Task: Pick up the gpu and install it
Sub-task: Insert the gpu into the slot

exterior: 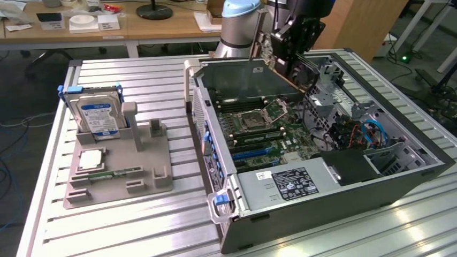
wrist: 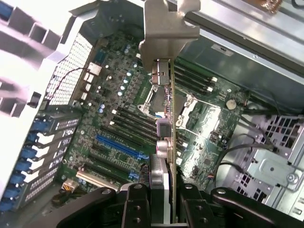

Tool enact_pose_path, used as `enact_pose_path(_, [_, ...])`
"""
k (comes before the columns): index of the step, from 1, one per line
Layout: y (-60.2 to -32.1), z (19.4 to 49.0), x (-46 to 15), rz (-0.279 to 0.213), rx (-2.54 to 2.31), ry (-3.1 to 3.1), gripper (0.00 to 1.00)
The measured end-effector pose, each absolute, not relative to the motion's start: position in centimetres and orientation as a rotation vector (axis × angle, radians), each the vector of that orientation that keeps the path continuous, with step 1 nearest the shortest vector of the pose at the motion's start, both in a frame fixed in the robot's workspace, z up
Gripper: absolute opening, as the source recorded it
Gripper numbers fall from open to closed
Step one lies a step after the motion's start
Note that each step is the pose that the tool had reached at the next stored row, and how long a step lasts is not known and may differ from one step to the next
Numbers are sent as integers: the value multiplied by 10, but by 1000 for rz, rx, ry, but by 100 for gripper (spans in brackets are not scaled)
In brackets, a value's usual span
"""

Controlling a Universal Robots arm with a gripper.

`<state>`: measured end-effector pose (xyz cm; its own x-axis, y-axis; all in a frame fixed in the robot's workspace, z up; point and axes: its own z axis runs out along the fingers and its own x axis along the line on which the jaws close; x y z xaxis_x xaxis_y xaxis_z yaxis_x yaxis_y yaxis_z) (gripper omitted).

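The gpu (wrist: 170, 118) is held edge-on between my fingers (wrist: 137, 204), its silvery end bracket (wrist: 166, 33) pointing away from the wrist. My gripper (wrist: 164, 202) is shut on the card's near end. It hangs above the motherboard (wrist: 114, 95), over the memory slots and CPU socket, with the blue expansion slot (wrist: 118, 145) off to one side below. In the exterior view the gripper (exterior: 289, 56) holds the gpu (exterior: 270, 51) over the far end of the open computer case (exterior: 400, 176), above the motherboard (exterior: 264, 128).
A grey holder tray (exterior: 121, 184) at the exterior view's left carries a silver hard drive (exterior: 98, 116), a CPU (exterior: 89, 159) and a green memory stick (exterior: 114, 173). The power supply (exterior: 286, 184) and cables (exterior: 364, 134) crowd the case's near end. Desks stand behind.
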<state>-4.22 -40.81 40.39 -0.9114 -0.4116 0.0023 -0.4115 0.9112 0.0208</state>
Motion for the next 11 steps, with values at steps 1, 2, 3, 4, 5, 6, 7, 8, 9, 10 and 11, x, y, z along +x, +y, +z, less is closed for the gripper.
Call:
enact_pose_path(1, [-408,404,-42,-31,684,-3059,28])
enact_pose_path(2, [-408,404,-42,-31,705,-3054,28])
enact_pose_path(3, [-408,404,-42,-31,727,-3049,28])
enact_pose_path(4, [-408,404,-42,-31,749,-3043,28])
enact_pose_path(5, [-408,404,-42,-31,772,-3038,28])
enact_pose_path(6, [-408,404,-42,-31,795,-3031,28])
enact_pose_path(7, [-408,404,-42,-31,817,-3025,28])
enact_pose_path(8, [-408,404,-42,-31,840,-3019,28])
enact_pose_path(9, [-408,404,-42,-30,862,-3013,28])
enact_pose_path(10, [-408,404,-42,-30,885,-3006,28])
enact_pose_path(11, [-408,404,-42,-30,905,-3000,28])
